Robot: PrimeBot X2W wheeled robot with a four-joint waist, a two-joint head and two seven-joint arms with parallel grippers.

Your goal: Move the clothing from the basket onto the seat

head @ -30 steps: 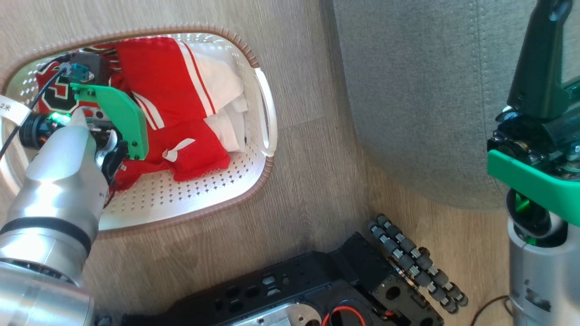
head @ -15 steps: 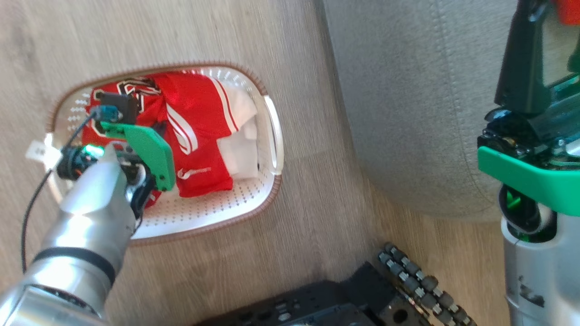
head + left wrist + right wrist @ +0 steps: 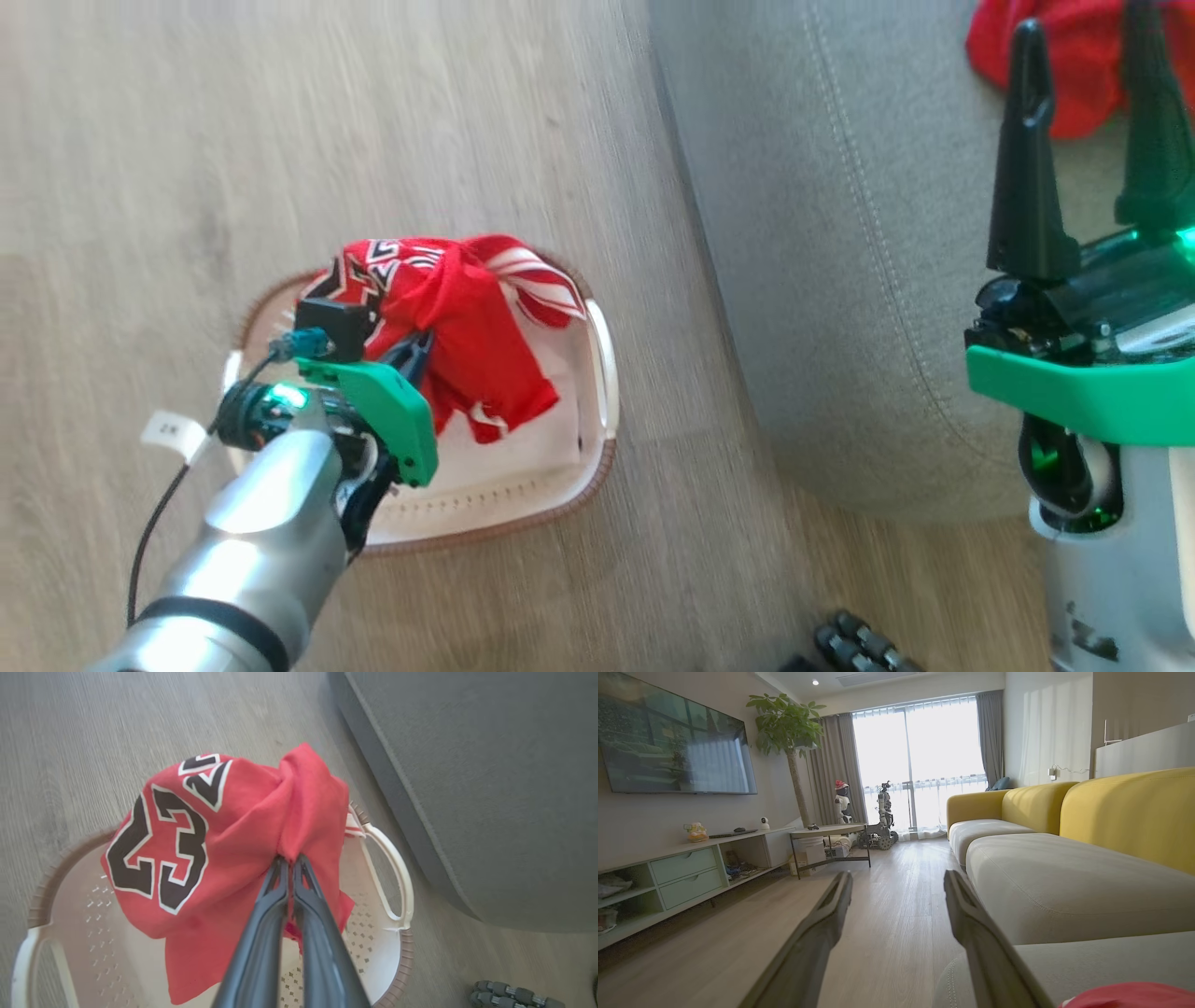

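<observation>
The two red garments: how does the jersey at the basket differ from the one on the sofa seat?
The jersey bears black-and-white numerals; the other garment shows only plain red. The jersey hangs above the basket, pinched in the shut left hand; the other garment lies loose on the grey seat. Both are bright red soft cloth.

Silver forearms (image 3: 261,541) carry green brackets (image 3: 397,420), a black cable (image 3: 154,532), dark tapered fingers (image 3: 1027,168).

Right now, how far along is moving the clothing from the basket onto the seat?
Done: one plain red garment lies on the seat. In hand: the left pincer is shut on the numbered red jersey, held over the basket. Left: carry it across and release it on the seat. The right pincer stands open.
</observation>
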